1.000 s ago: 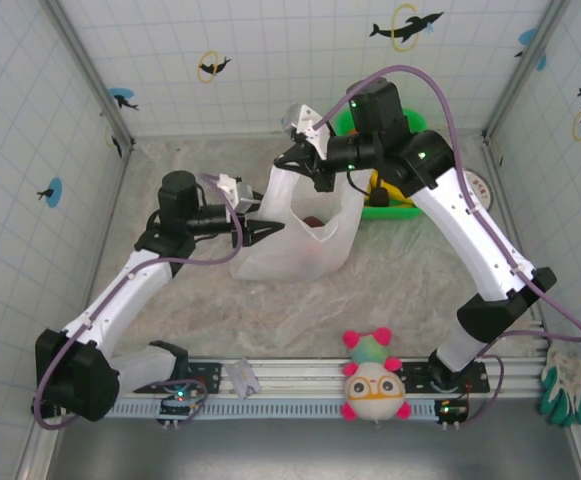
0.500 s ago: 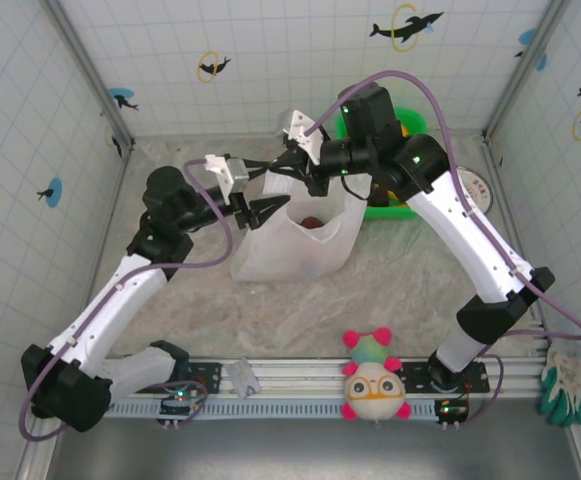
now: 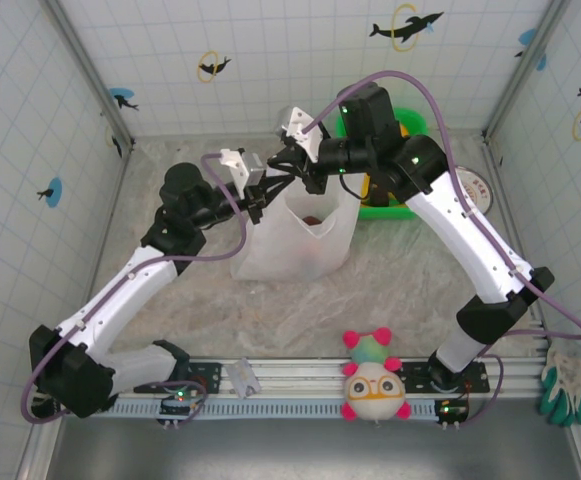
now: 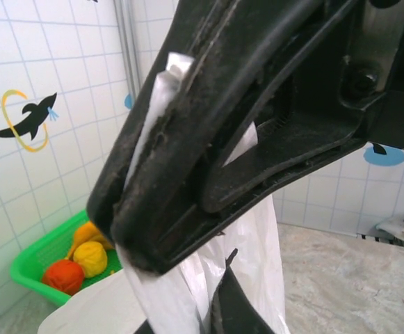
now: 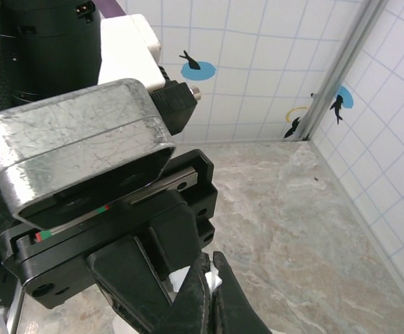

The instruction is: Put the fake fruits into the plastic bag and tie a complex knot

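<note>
White plastic bag, green basket, grey marbled table.

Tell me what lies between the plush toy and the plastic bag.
Nothing: in the top view, the stretch of table between the plush toy and the plastic bag is bare.

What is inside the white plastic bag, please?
Through the open mouth of the bag, one dark red fruit shows. The cloudy walls cover the rest of the inside, so any other fruit there cannot be seen.

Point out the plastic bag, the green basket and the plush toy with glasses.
plastic bag [image 3: 295,250], top view, white front wall.
green basket [image 3: 395,212], top view, near rim.
plush toy [image 3: 373,390], top view, face.
</note>
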